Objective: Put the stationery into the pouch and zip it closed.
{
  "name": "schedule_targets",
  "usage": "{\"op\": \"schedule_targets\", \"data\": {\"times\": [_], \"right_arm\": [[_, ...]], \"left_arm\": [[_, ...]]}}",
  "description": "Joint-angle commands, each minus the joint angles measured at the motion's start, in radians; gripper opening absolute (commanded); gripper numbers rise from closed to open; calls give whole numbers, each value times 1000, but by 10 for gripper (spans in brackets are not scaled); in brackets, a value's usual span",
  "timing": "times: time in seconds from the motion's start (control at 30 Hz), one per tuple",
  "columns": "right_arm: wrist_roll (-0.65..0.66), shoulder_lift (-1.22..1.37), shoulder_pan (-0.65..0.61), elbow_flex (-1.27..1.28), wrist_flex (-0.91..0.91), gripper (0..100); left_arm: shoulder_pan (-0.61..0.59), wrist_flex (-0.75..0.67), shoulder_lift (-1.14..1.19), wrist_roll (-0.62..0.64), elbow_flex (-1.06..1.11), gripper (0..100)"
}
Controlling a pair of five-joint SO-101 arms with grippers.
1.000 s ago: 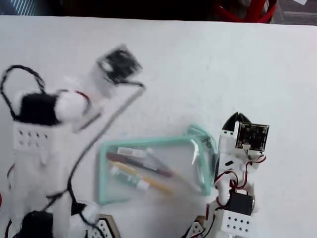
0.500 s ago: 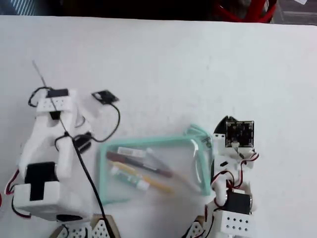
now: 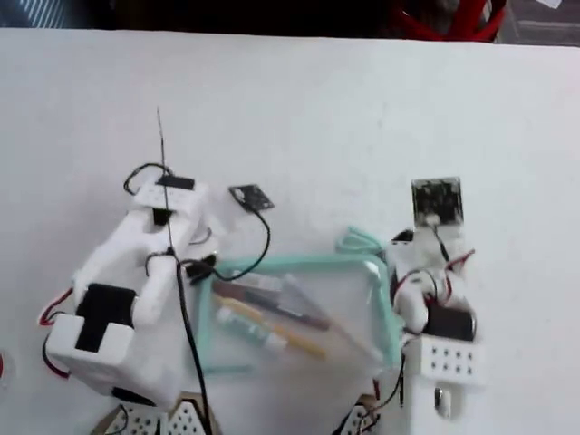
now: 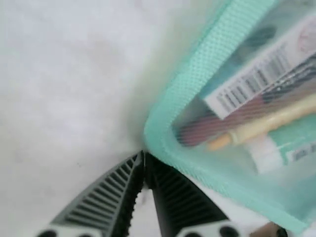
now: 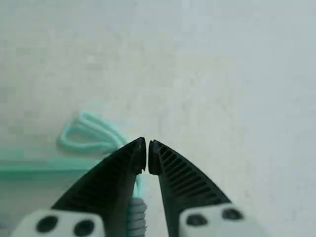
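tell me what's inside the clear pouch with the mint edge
Through the pouch show a dark red pen, a yellow pencil, a white-and-green stick and a barcoded item. From above, the left gripper tip is at its top-left corner.

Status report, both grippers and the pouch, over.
Left gripper shut at pouch corner. Right gripper shut by the loop. Stationery inside pouch, flat on table. Nothing in the way.
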Motion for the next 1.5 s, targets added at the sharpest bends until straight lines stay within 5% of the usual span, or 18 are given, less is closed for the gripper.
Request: {"op": "schedule_targets", "data": {"times": [0.0,0.3,0.47,0.87,1.1,1.27,1.47], "right_arm": [[61,271,-47,-209,127,18],[258,602,110,-351,147,18],[411,789,16,-353,188,18],[334,1029,-90,-526,203,18],[262,997,-81,-534,147,18],[170,757,18,-539,157,18],[157,320,-77,-594,352,17]], "left_arm": [[35,-25,-4,57,-15,24],[-30,21,-5,104,-101,24],[-7,20,-5,104,-104,24],[134,12,-65,184,-97,24],[157,-35,-61,226,-104,24],[19,-2,-168,229,-250,24],[-116,170,-507,358,-503,24]]}}
